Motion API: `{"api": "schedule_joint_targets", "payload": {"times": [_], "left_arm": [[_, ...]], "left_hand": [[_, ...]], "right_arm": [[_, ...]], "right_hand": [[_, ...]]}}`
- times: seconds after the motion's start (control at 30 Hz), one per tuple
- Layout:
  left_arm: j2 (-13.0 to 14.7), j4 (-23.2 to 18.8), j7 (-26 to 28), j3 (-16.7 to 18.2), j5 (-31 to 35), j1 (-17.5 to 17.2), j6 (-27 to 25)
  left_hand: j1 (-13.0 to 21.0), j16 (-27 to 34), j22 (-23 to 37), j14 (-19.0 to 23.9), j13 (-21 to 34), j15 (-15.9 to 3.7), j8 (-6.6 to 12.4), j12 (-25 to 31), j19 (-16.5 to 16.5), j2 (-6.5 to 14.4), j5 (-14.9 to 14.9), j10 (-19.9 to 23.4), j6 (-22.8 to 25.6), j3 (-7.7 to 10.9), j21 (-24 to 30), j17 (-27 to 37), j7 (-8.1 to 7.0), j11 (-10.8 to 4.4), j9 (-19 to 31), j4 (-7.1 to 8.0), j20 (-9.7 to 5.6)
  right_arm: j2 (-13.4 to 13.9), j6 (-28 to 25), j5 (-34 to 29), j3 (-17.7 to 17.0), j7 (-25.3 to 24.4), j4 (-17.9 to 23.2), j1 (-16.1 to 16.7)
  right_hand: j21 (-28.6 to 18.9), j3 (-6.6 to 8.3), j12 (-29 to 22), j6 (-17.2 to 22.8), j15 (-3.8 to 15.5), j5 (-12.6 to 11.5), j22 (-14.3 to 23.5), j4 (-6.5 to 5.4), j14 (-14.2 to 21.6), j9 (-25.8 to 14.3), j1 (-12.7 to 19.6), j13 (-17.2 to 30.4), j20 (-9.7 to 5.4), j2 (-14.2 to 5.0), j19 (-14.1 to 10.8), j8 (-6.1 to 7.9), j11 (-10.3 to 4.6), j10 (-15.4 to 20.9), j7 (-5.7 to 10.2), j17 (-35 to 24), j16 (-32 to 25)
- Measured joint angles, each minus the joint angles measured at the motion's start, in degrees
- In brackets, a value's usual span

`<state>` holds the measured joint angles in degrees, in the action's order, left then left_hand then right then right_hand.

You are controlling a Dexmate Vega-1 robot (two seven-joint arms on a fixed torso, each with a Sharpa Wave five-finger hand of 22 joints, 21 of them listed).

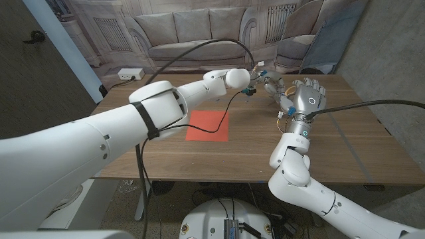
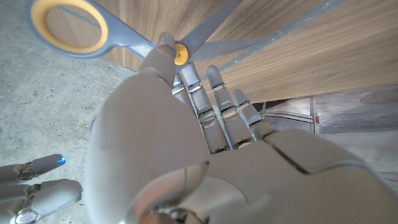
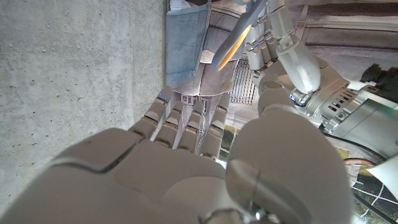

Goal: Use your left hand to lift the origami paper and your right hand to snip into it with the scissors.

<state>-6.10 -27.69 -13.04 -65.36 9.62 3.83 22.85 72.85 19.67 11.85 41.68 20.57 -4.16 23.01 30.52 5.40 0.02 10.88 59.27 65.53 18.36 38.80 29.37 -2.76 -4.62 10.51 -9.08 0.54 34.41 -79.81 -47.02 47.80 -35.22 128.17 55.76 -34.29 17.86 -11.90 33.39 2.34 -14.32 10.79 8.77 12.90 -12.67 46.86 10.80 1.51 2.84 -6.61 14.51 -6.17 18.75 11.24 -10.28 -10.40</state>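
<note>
The red origami paper point(image 1: 207, 126) lies flat on the wooden table point(image 1: 332, 153), near its middle, with no hand on it. My left hand point(image 1: 265, 83) point(image 2: 186, 137) reaches over the table's far side and pinches the scissors point(image 2: 112, 31) near their yellow pivot. They have grey handles with yellow inner rings, and their blades stand apart. My right hand point(image 1: 304, 99) point(image 3: 186, 155) is raised just beside the left hand, fingers up and apart, holding nothing. In the right wrist view the left hand point(image 3: 292, 56) holds the scissors point(image 3: 233, 46) just beyond my right fingertips.
A black cable point(image 1: 219, 113) droops from the left arm over the paper's far right corner. A white power strip point(image 1: 130, 74) lies on the table at its far left corner. A printed sofa backdrop point(image 1: 199, 30) hangs behind the table.
</note>
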Motion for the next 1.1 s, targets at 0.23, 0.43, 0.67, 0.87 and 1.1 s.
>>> {"api": "schedule_joint_targets", "payload": {"times": [0.23,0.43,0.67,0.87,1.1], "left_arm": [[2.0,-5.8,-0.8,1.3,-0.5,-1.8,-3.6],[3.5,-11.4,-0.4,2.8,-0.9,-3.5,-8.7],[5.2,-17.9,-0.3,5.1,-2.6,-5.3,-16.9],[6.1,-21.1,-1.4,6.1,-4.3,-5.7,-23.2],[6.9,-24.5,-3.8,7.2,-6.7,-5.8,-28.8]], "left_hand": [[0.0,-0.5,0.0,0.4,0.0,-0.23,-0.21,-0.2,-0.1,0.0,0.0,0.0,0.0,0.0,0.0,0.1,0.0,0.01,0.0,0.0,0.11],[0.0,-0.5,0.0,0.6,0.1,-0.02,-0.58,-0.2,-0.1,0.0,0.0,0.1,0.0,0.0,0.4,0.3,0.01,0.07,0.0,0.0,0.12],[0.0,-0.5,0.0,1.3,2.0,-0.32,-0.88,-0.3,0.4,0.0,0.2,0.1,0.8,0.0,0.5,0.1,0.19,0.1,0.0,0.0,0.58],[0.0,-0.5,0.0,1.9,2.0,-0.31,-1.11,-0.2,0.5,0.0,0.3,0.1,0.8,0.01,0.9,0.1,0.2,0.1,0.1,-0.01,0.72],[0.0,-0.8,0.0,2.6,2.1,-0.83,-1.28,-0.2,0.7,0.0,0.2,0.1,0.8,0.18,1.3,0.1,0.21,0.1,0.3,-0.18,0.92]], "right_arm": [[0.2,0.1,-1.5,0.3,0.6,0.0,0.3],[0.5,0.2,-1.8,0.6,0.8,0.1,0.4],[0.2,0.1,-6.2,1.2,4.7,-0.8,0.2],[-1.5,0.0,-14.9,1.8,12.6,-4.7,-0.4],[-4.2,1.4,-27.1,1.1,24.1,-10.7,-0.5]], "right_hand": [[0.0,0.0,0.0,0.3,0.0,-0.5,0.0,0.0,0.0,-0.3,0.6,0.0,0.01,-0.09,0.0,0.0,0.0,0.0,0.36,0.0,0.0],[0.0,0.0,0.0,0.2,0.0,-1.0,0.0,0.0,0.0,-0.3,0.9,0.0,0.01,-0.01,0.0,0.0,0.01,0.0,0.46,-0.3,0.0],[0.6,0.0,0.9,-3.7,-0.02,-2.4,0.0,0.0,-1.3,-0.5,2.0,0.0,0.15,-0.48,0.1,-1.09,-0.23,-3.8,1.2,-0.3,0.0],[0.9,0.01,1.3,-6.7,-0.01,-3.3,0.0,0.0,-2.7,-0.8,2.9,0.0,0.23,-0.53,0.2,-2.02,-0.74,-8.6,1.36,-0.5,0.0],[1.3,0.18,1.8,-12.2,-0.19,-4.3,0.0,-0.17,-4.3,-0.8,4.3,0.0,0.12,-0.98,0.9,-3.53,-0.92,-13.0,1.27,-0.8,0.0]]}}
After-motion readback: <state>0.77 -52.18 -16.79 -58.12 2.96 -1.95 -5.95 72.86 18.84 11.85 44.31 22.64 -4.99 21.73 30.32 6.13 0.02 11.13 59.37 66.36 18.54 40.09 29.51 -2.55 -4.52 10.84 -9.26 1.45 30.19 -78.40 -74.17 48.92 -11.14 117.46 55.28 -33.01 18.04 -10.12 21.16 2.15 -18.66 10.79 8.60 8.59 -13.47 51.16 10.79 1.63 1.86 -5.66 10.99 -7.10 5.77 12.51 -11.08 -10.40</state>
